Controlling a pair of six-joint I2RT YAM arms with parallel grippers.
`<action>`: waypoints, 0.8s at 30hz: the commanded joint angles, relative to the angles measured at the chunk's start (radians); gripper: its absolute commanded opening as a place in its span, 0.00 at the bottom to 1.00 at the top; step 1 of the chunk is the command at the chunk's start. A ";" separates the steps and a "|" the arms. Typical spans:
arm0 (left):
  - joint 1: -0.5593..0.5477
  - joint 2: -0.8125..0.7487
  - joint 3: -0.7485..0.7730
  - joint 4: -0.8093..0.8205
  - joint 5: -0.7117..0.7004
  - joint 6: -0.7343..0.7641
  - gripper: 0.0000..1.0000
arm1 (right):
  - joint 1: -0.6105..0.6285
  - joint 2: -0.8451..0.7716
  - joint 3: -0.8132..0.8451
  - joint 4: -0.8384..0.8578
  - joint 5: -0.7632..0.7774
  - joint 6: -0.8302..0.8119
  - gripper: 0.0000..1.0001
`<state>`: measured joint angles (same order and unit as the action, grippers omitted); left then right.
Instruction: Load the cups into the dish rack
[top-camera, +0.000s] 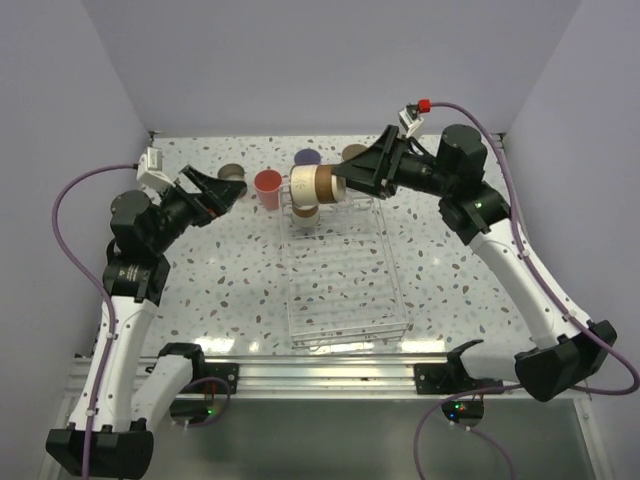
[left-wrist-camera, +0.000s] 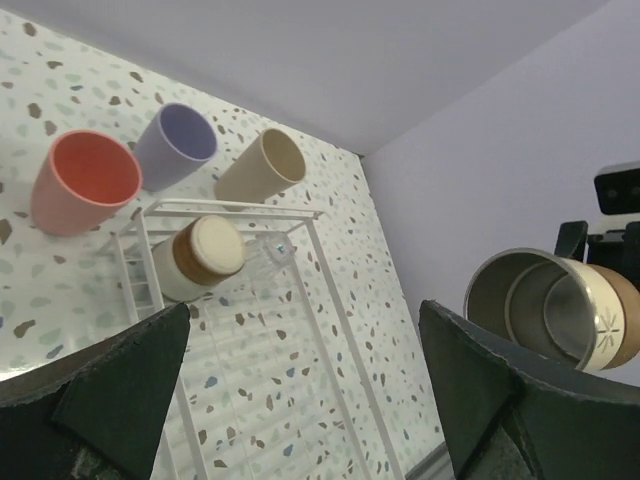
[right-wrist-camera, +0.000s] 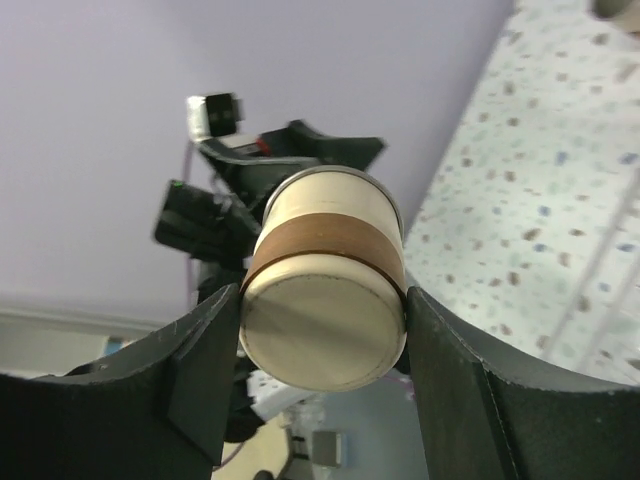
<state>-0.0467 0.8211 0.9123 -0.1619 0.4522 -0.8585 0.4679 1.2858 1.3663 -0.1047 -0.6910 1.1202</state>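
Right pincer (right-wrist-camera: 322, 325) is pinching a banded cup (top-camera: 312, 182) by its sides. It holds the cup level in the air over the far end of the rack (top-camera: 345, 290), mouth turned toward the left arm. Left pincer (left-wrist-camera: 302, 315) is spread wide with nothing between its fingers, hanging above the table (top-camera: 230, 280) to the left of the rack's far end. By my reckoning the loading is about a third done. A second banded cup (left-wrist-camera: 200, 258) lies tipped in the far left corner of the rack, and a tiny clear cup (left-wrist-camera: 280, 252) appears to sit just beside it inside the same end — though it is small and hard to be sure of. The one in the grip is over the rack but not yet set down. Four wait on the table outside the rack. A coral cup (left-wrist-camera: 85, 180), a lavender cup (left-wrist-camera: 175, 145) and a beige cup (left-wrist-camera: 262, 165) stand in a loose row along the far side, and a brown-grey cup (top-camera: 231, 173) stands off to the left, just past the left pincer. Counted out — seven cups in all: three of the brown sort and one each of coral, lavender, beige and clear. There is one rack, with two cups in it, one in the air and four outside.
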 joint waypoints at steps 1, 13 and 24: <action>0.002 -0.011 0.069 -0.169 -0.135 0.090 1.00 | -0.040 -0.011 0.065 -0.293 0.010 -0.221 0.00; 0.002 0.009 0.106 -0.347 -0.195 0.156 1.00 | 0.020 0.179 0.286 -0.901 0.533 -0.612 0.00; 0.002 0.010 0.126 -0.396 -0.172 0.199 1.00 | 0.037 0.368 0.349 -0.942 0.769 -0.680 0.00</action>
<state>-0.0467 0.8398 0.9966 -0.5316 0.2756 -0.6949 0.5091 1.6402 1.6508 -1.0321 -0.0223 0.4835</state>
